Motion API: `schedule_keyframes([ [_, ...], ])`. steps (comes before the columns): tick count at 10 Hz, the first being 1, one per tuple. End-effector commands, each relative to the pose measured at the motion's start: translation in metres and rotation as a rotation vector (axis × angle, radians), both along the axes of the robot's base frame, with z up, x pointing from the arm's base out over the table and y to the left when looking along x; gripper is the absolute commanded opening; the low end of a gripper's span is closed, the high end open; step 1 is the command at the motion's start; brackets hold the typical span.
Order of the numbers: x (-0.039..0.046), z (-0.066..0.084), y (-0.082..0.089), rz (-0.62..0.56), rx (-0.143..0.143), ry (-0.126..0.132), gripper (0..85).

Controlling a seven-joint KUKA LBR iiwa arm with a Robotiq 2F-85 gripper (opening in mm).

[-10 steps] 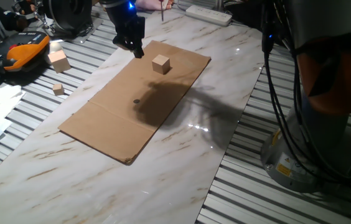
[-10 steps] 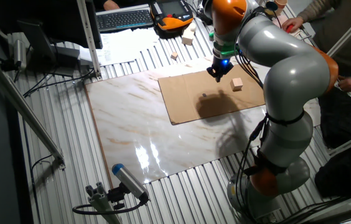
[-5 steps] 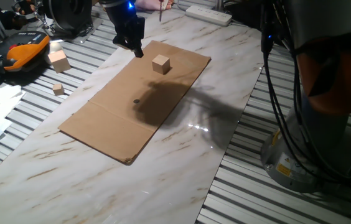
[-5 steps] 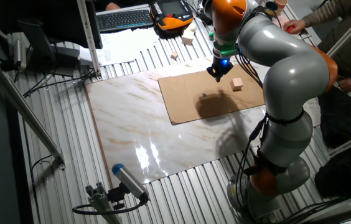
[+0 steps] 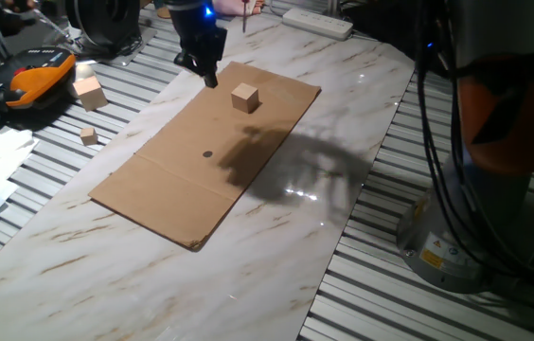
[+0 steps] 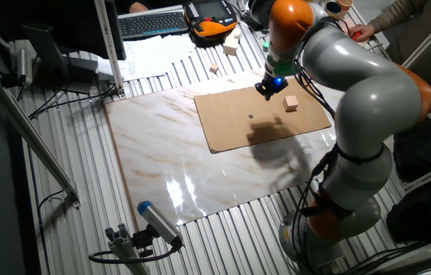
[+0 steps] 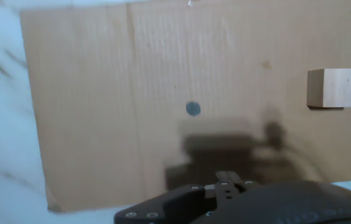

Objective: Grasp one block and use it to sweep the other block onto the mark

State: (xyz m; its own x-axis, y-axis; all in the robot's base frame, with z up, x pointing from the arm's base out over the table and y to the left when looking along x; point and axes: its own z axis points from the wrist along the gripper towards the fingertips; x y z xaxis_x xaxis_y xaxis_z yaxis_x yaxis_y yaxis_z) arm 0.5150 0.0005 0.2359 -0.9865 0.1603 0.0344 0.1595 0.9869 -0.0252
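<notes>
Black two-finger gripper (image 5: 209,78) hangs above the far edge of the flat brown cardboard sheet (image 5: 182,180), tips high over the board's border with the white marble tabletop (image 5: 276,237). The fingers are together: fixed views show only a dark tapering tip, hand view shows just the black housing at the frame bottom. No block visible between the fingers in any view.

Light wooden cube (image 5: 244,98) sits on the cardboard below and to one side of the gripper, not touching it; in the hand view the same cube (image 7: 333,88) is up and to the right of the hand, apart from it. Small dark round mark (image 5: 207,154) lies on bare cardboard farther out from the gripper, well apart from the cube; in the hand view the mark (image 7: 192,109) is ahead of the hand, slightly left of centre, with the hand's shadow just below it.

Off to the gripper's side, away from the cardboard, on the ribbed metal surface: a bigger wooden block (image 5: 89,92) and a smaller wooden block (image 5: 89,136), both well apart from the hand.
</notes>
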Motion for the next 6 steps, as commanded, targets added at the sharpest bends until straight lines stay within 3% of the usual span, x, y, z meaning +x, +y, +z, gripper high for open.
schedule_keyframes([
  [1,0.0,0.0,0.0002,-0.041,-0.025,-0.038,0.0],
  [2,0.0,0.0,0.0002,-0.073,-0.065,-0.056,0.0],
  [3,0.0,0.0,0.0002,-0.096,-0.07,-0.075,0.0],
  [4,0.0,0.0,0.0002,-0.138,0.077,-0.106,0.0],
  [5,0.0,0.0,0.0002,-0.135,0.036,-0.109,0.0],
  [6,0.0,0.0,0.0002,-0.126,0.024,-0.099,0.0],
])
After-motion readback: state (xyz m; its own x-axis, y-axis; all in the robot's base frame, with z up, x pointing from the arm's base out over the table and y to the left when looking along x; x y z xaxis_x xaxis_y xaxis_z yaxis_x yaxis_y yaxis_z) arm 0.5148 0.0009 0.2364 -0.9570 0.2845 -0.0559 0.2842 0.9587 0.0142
